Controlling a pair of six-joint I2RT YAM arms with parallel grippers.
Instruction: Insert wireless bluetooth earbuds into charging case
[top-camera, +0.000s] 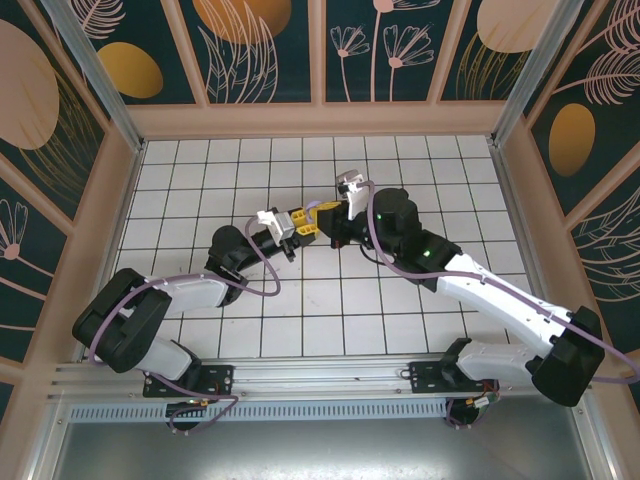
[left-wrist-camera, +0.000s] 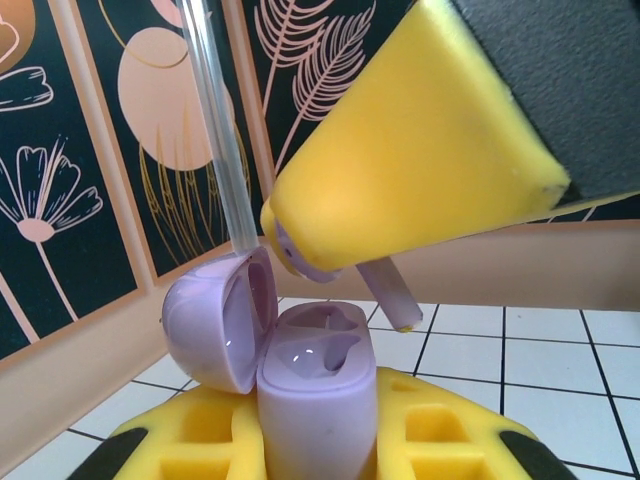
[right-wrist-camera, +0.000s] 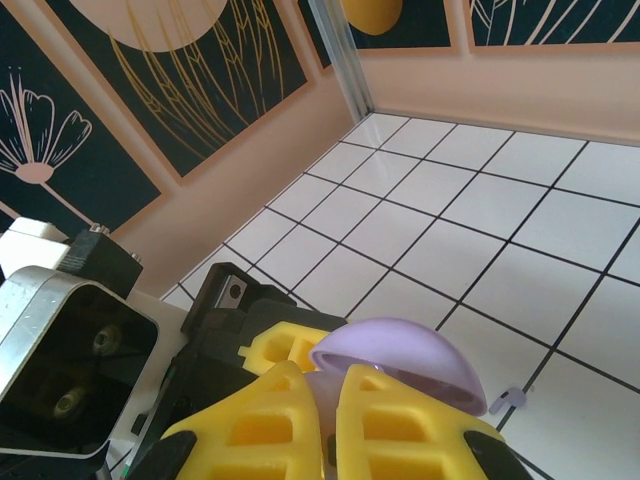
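The white tiled surface (top-camera: 400, 300) is boxed in by patterned walls (top-camera: 90, 180) on three sides. In the top view the tiles around the two arms lie bare, so there is open room on every side of the work. Both arms meet over the middle of the grid, well away from the walls and the metal corner posts. The tight spot is between the two tools themselves, which stand almost nose to nose. The left gripper (left-wrist-camera: 315, 440) is closed on the lilac charging case (left-wrist-camera: 318, 400) and holds it upright, with its lid (left-wrist-camera: 215, 320) swung open to one side. The right gripper (right-wrist-camera: 325, 385) is clamped on a lilac earbud (left-wrist-camera: 385, 292). Its stem points down, just above and a little to the side of the case's wells, not touching them. By my reading the task is at its first insertion. The wells look empty, and the stem has to be lined up and lowered without bumping the lid. A tiny lilac piece (right-wrist-camera: 508, 400) lies on a tile beside the lid. It may be the partner earbud, but it is too small to tell.
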